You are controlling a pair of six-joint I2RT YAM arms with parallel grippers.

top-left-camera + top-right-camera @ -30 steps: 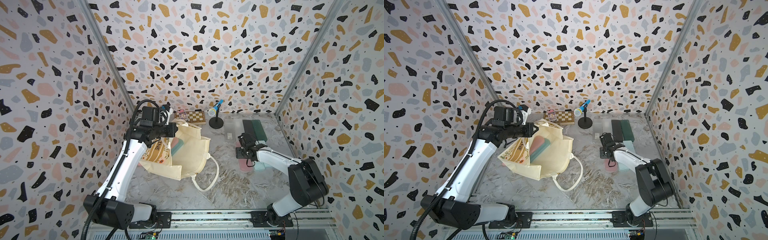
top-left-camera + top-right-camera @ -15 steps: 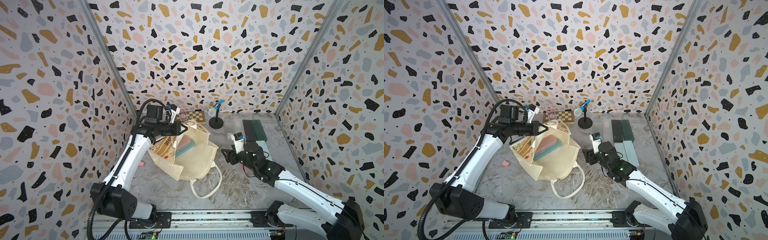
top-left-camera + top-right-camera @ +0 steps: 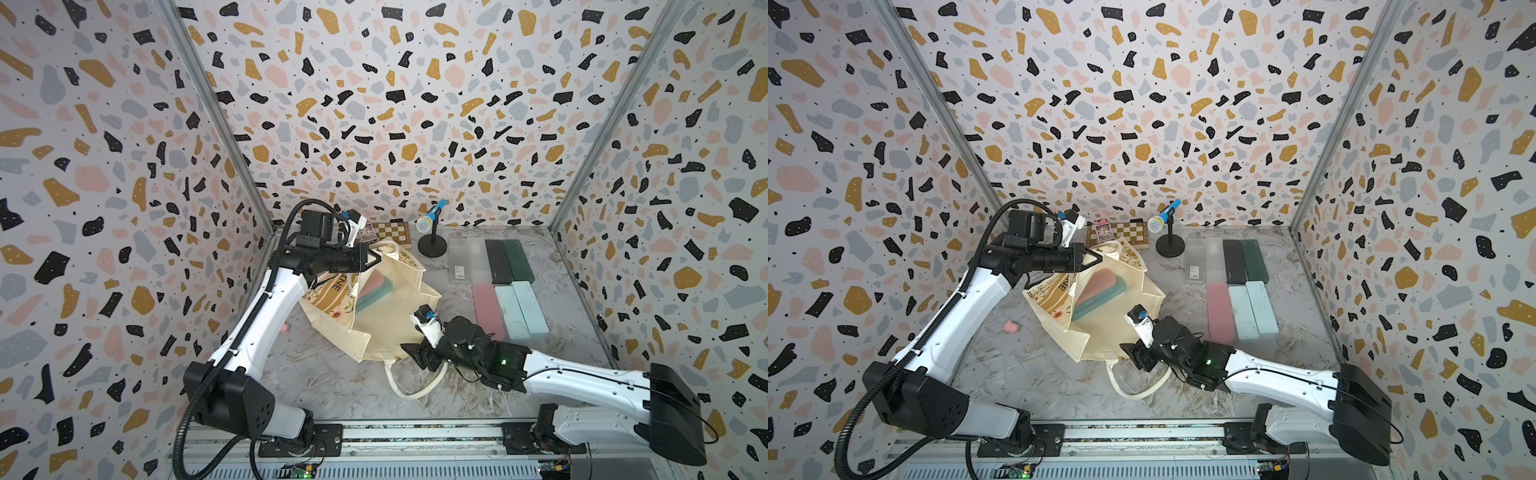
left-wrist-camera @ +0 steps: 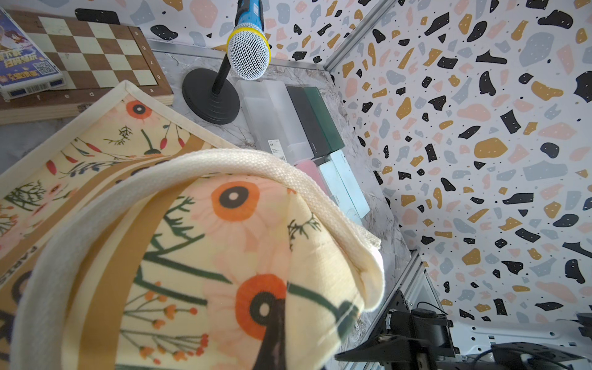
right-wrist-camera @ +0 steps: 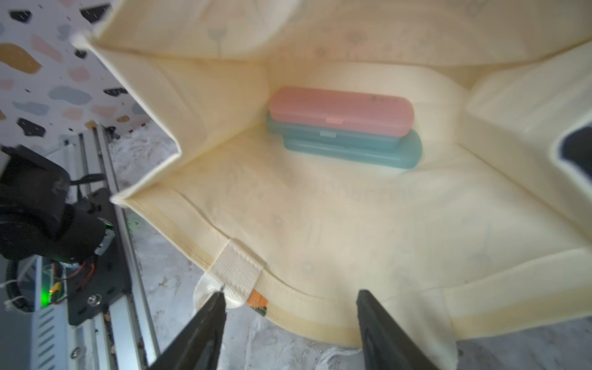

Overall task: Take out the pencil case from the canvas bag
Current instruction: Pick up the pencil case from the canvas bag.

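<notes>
The cream canvas bag (image 3: pixel 399 320) (image 3: pixel 1121 328) lies on its side with its mouth held open. My left gripper (image 3: pixel 376 258) (image 3: pixel 1098 258) is shut on its upper rim; floral fabric and a rope handle (image 4: pixel 179 166) drape over the dark finger (image 4: pixel 275 336). Inside, a pink pencil case (image 5: pixel 341 112) (image 3: pixel 372 282) lies stacked on a teal one (image 5: pixel 355 149) (image 3: pixel 1100 301). My right gripper (image 5: pixel 291 294) (image 3: pixel 409 351) (image 3: pixel 1129 351) stands open just outside the bag's lower rim, nothing between its fingers.
Several pencil cases (image 3: pixel 507 291) lie in rows at the right. A microphone on a stand (image 3: pixel 432 232), a chessboard (image 3: pixel 390 232) and a card box (image 4: pixel 22 61) stand at the back. The other rope handle (image 3: pixel 415 386) loops on the table. A small pink piece (image 3: pixel 1011 327) lies left.
My right arm swung from the row of cases at the right over to the bag's mouth, its jaws narrowing slightly. My left gripper drew the bag's rim toward the back right.
</notes>
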